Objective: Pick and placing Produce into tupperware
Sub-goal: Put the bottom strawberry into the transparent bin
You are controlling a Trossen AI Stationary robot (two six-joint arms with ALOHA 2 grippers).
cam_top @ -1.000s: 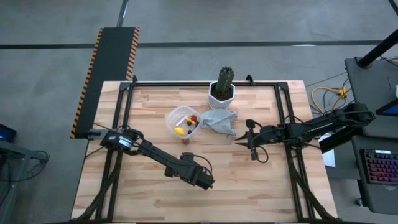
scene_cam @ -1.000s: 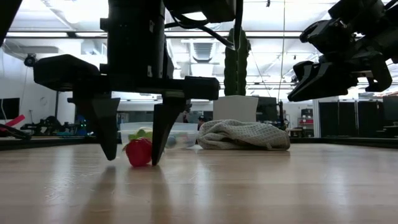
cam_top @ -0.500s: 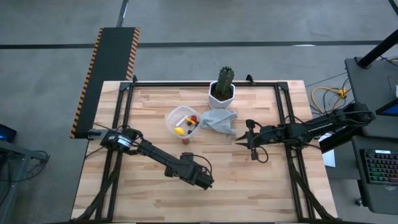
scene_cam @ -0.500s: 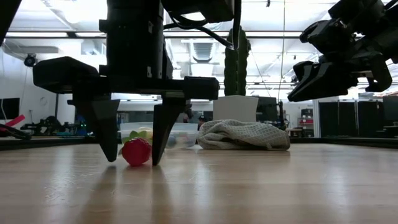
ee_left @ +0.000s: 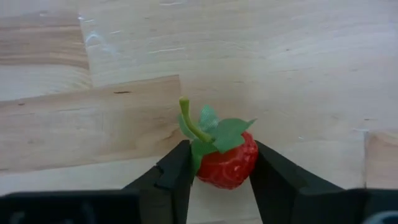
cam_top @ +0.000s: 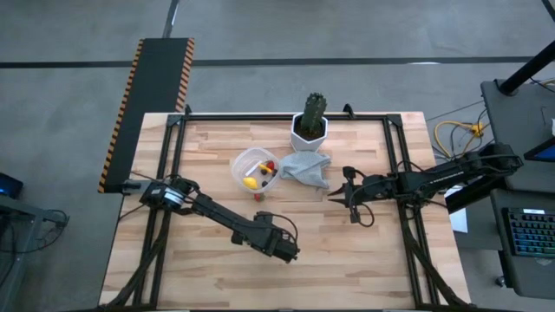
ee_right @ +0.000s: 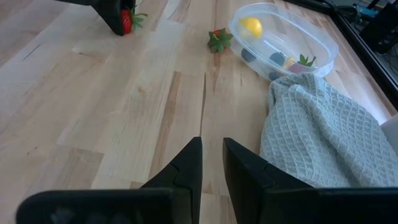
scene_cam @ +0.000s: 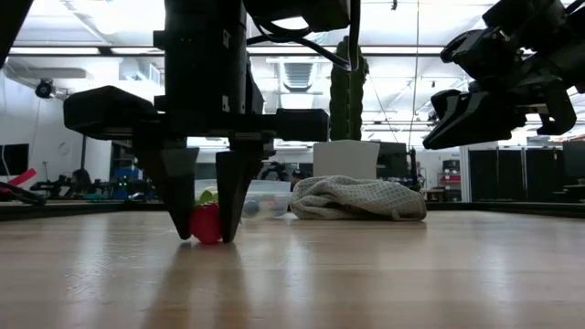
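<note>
A red strawberry with green leaves lies on the table between the down-pointing fingers of my left gripper, near the table's middle toward the near edge. A second strawberry lies on the wood beside the clear round tupperware, which holds a yellow lemon piece, a red piece and small dark ones. My right gripper hovers above the table right of the cloth. It has a narrow gap between its fingers and nothing in it. My left gripper pinches the strawberry's red body between its two fingers, one on each side. The fingers come from above, pointing down. The strawberry sits on the table with its leafy stem end clear of the fingers.
A pale blue-grey cloth lies bunched right of the tupperware. Behind it, at the far edge, stands a green cactus in a white pot. Bare wood stretches along the near half and the left side of the table.
My left gripper's fingers have closed in from well apart onto the strawberry, which stays on the table. My right gripper has kept still.
</note>
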